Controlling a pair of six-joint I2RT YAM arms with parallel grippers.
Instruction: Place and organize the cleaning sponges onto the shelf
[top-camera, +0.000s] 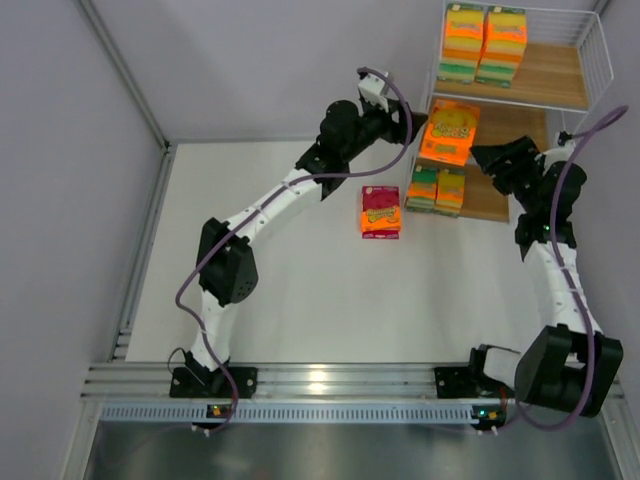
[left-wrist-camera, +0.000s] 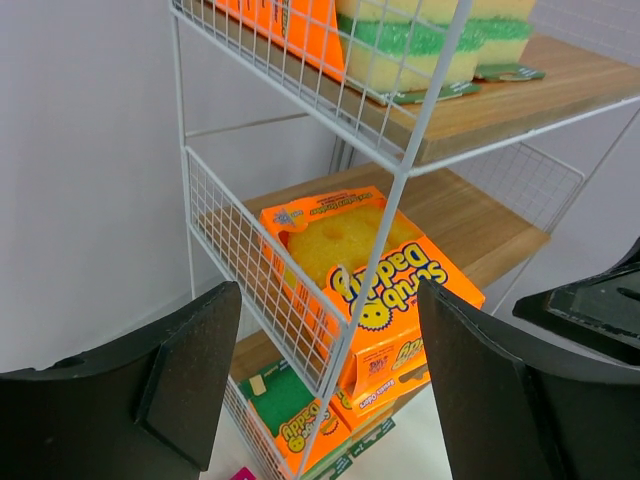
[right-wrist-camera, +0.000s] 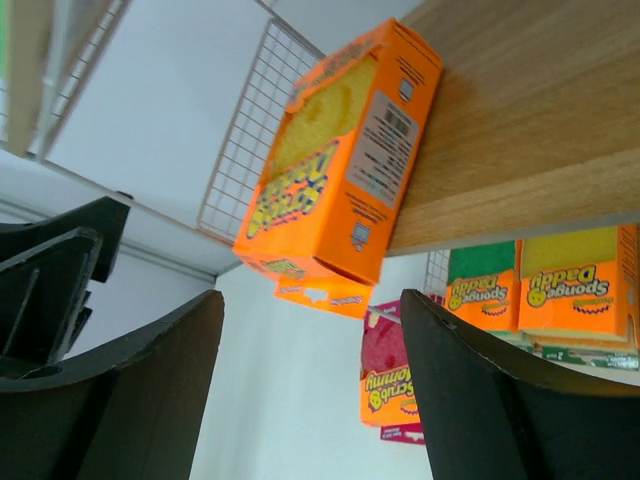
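Shows an orange sponge pack (top-camera: 449, 132) lying askew on the middle board of the shelf (top-camera: 560, 90), one corner jutting past the front edge. Finds left gripper (top-camera: 405, 122) and right gripper (top-camera: 490, 158) both gaping wide, holding nothing, close on either side of it. Leaves a magenta-topped pack (top-camera: 380, 211) on the table (top-camera: 300, 290) by the shelf's front edge. Risks a nudge from either finger tipping the overhanging pack off.

Remote log: this reads as a robotics lab test cell. Plain grey partition panels (top-camera: 70, 200) close off the left and top of the overhead frame. The white table (top-camera: 300, 310) has a sponge pack on it. The left arm (top-camera: 265, 205) and right arm (top-camera: 560, 285) are bolted to an aluminium rail (top-camera: 330, 382) along the bottom edge, with purple cables (top-camera: 181, 292) exposed. A wire-and-wood shelf (top-camera: 555, 75) at upper right holds boxed sponge packs (top-camera: 450, 133).
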